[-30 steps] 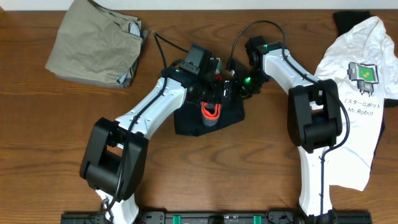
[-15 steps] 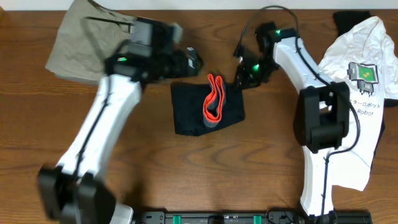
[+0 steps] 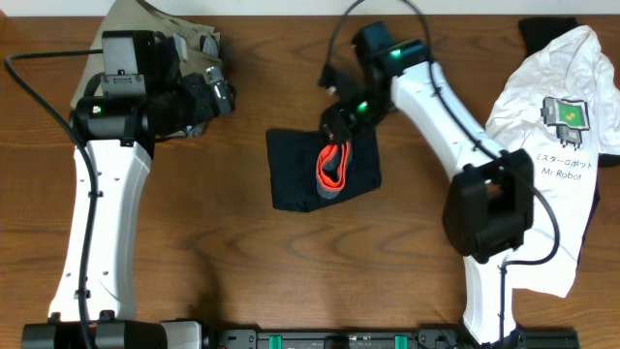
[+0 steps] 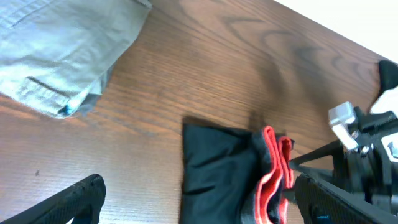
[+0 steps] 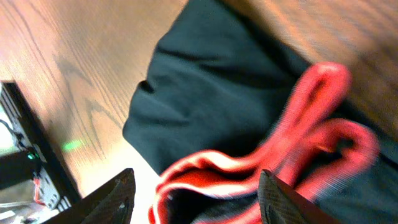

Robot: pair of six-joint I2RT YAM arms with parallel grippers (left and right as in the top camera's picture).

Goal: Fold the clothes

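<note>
Robot lab test bench, not home. Bare wood-grain table [image 3: 242, 262]. White-and-black left arm [image 3: 102, 204] and right arm [image 3: 441, 111] rise from black rail [image 3: 387, 339]. Loose cable [image 3: 39, 97], green status light [image 3: 392, 53]. Staged laundry: khaki trousers [image 3: 126, 17] beneath left gripper [image 3: 218, 92], black trousers [image 3: 295, 179] beneath right gripper [image 3: 334, 124], robot-print T-shirt [image 3: 552, 155] partly beneath right arm.

White T-shirt [image 3: 542, 233], right of the overhead frame: two lines of dark lettering are printed on the chest.
Upper line: "ミスターロボット" is read, set under a small robot picture [image 3: 566, 114].
Lower line: "Mr Robot" is read.
</note>
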